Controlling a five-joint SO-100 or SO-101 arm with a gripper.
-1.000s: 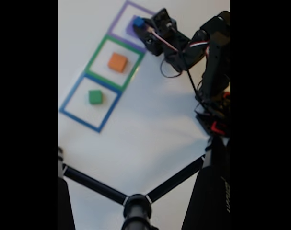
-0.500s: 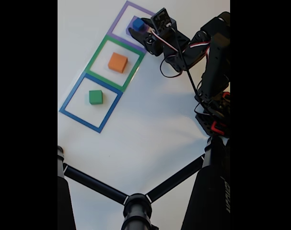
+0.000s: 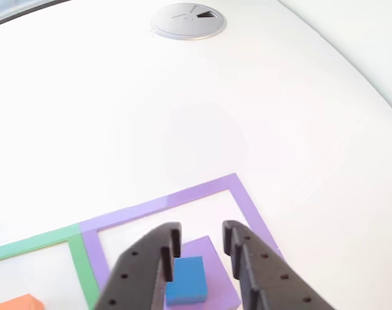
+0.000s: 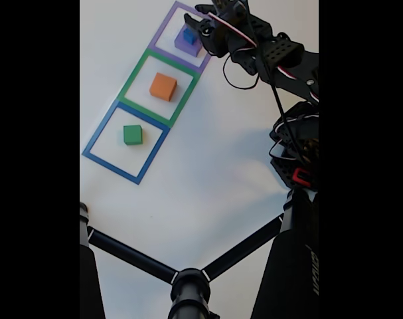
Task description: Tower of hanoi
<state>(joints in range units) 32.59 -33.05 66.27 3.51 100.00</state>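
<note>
Blue cube (image 3: 186, 279) sits low between the parted fingers (image 3: 158, 253).

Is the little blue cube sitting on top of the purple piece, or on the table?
On top. The blue cube rests on the flat purple block, inside the purple outline; the open gripper hovers around it.

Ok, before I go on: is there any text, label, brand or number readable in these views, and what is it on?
No text can be read in either view.
Pale lettering runs along the black stand leg at lower right in the fixed view: too blurred to read.
The grey round cover set in the table has a dark arrow-like mark, no words.
The blue cube, purple block, orange block and green block carry no marks.
</note>
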